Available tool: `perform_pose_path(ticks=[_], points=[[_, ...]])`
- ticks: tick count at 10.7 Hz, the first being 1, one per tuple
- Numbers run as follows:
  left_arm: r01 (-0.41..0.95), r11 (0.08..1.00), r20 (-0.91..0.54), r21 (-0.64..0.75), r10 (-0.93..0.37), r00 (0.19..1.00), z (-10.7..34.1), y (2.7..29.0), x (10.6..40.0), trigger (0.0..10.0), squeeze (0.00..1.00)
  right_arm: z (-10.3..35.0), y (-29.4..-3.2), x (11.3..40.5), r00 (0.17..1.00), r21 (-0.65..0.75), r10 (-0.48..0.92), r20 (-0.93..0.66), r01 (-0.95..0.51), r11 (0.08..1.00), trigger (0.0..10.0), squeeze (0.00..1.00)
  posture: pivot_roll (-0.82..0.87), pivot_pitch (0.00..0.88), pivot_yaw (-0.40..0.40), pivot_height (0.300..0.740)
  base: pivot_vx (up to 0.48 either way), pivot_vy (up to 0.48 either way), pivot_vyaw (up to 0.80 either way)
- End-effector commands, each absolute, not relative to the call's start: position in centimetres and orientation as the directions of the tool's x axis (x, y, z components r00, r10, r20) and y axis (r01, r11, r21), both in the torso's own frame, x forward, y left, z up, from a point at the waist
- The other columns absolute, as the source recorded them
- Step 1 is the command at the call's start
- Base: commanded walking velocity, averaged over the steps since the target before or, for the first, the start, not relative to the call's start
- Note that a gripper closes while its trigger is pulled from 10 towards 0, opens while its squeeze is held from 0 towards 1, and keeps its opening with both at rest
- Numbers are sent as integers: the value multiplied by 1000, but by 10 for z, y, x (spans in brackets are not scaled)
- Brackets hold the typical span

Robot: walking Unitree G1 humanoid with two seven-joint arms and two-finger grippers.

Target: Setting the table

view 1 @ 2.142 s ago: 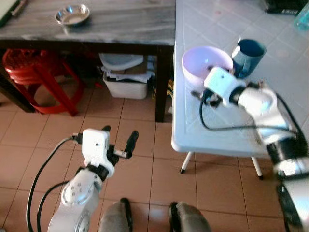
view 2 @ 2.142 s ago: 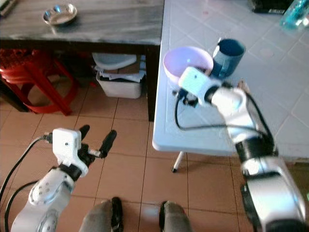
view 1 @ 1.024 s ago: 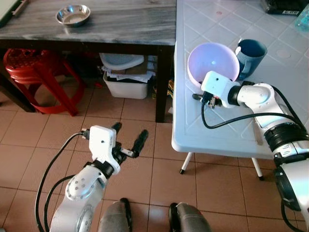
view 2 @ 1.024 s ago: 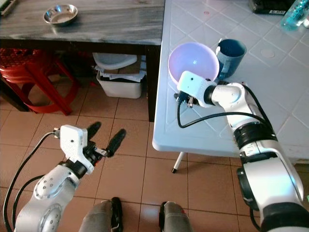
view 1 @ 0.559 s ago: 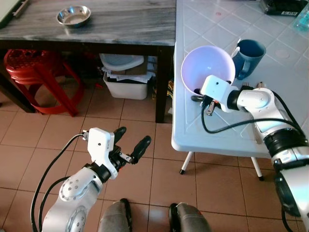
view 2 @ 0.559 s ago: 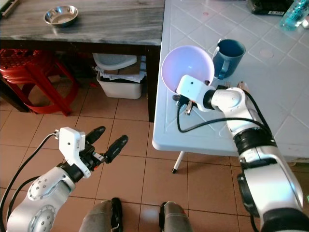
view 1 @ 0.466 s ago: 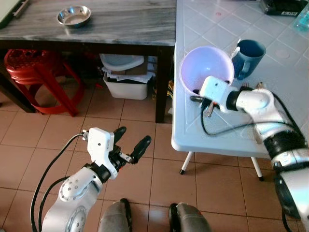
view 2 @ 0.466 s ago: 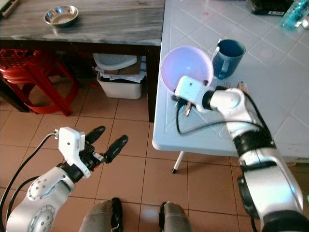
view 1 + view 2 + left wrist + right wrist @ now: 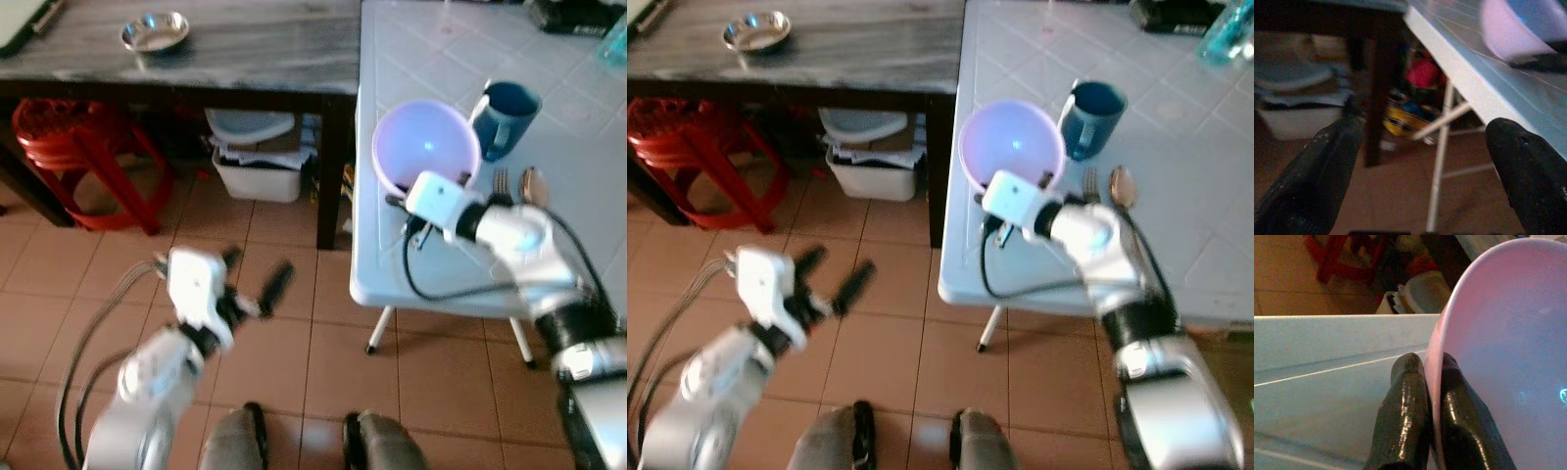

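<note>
A pale lilac bowl (image 9: 426, 147) tilts on its edge at the near left corner of the white table (image 9: 460, 279). My right gripper (image 9: 1431, 363) is shut on the bowl's near rim (image 9: 1436, 382), one finger inside and one outside. A blue mug (image 9: 507, 106) stands just right of the bowl. Right of the bowl, a fork (image 9: 502, 181) and a spoon (image 9: 532, 184) lie side by side. My left gripper (image 9: 253, 274) hangs open over the tiled floor, left of the white table, holding nothing.
A dark wooden table (image 9: 245, 49) joins the white one on the left and carries a small steel bowl (image 9: 155, 31). Under it sit a white bin (image 9: 257, 162) and a red stool (image 9: 69, 137). The white table's folding legs (image 9: 1442, 147) stand ahead of my left gripper.
The bowl sat upright two seconds ago and is now tipped up in my right gripper. The right arm has shifted, uncovering the fork and spoon. My left arm is blurred and moving.
</note>
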State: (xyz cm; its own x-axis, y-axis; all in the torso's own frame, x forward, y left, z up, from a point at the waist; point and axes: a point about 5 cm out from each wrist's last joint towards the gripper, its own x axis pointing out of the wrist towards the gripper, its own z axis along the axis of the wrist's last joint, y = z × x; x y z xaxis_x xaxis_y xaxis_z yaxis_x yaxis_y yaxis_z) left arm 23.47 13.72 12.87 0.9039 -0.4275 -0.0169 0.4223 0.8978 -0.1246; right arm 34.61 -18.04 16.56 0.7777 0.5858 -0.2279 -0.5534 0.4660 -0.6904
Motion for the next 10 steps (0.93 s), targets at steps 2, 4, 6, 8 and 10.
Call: perform_pose_path(ticks=[2,4,6,8,10], points=[[266,959,-13,-98,-269,963,128,162,248,10000,0,172,-185,334,867,-672,498,-33,-387,631,0,0,-18,149,2,740,0,0,0],[184,981,15,-63,-183,983,130,170,255,10000,0,173,-176,313,889,-621,435,141,-263,738,0,0,-21,130,1,740,0,450,0],[99,995,51,-31,-98,994,131,175,261,10000,0,175,-163,298,885,-590,404,233,-201,782,0,0,-23,119,1,740,0,448,0],[94,995,60,-23,-92,994,131,172,263,10000,0,181,-153,292,878,-545,383,288,-178,819,0,0,-21,114,4,740,0,448,0],[78,997,75,-9,-77,994,131,173,264,10000,0,177,-146,283,888,-505,349,301,-162,848,2980,0,-20,112,4,740,0,437,0]])
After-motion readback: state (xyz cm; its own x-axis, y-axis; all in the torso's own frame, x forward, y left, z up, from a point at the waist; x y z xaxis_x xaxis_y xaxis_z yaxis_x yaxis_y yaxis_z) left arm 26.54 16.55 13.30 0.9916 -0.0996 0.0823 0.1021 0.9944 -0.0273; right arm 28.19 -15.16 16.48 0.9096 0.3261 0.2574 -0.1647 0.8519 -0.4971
